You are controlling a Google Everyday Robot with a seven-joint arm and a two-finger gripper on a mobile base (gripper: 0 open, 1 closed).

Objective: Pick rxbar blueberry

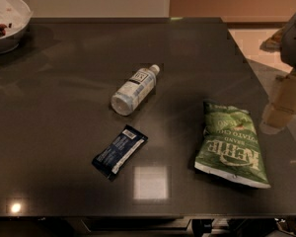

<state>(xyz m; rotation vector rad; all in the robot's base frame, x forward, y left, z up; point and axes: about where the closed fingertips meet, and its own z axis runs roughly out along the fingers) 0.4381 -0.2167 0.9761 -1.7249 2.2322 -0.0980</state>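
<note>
The rxbar blueberry [119,150] is a small flat bar in a dark navy wrapper with a light label strip. It lies flat and diagonal on the dark table [54,112], left of centre and toward the front. My gripper [281,110] hangs at the right edge of the view, above the table's right side, just right of the green chip bag and far to the right of the bar. It holds nothing that I can see.
A clear water bottle [134,90] lies on its side just behind the bar. A green chip bag [230,145] lies to the right. A white bowl [6,19] stands at the far left corner. The table's front edge is near the bottom of the view.
</note>
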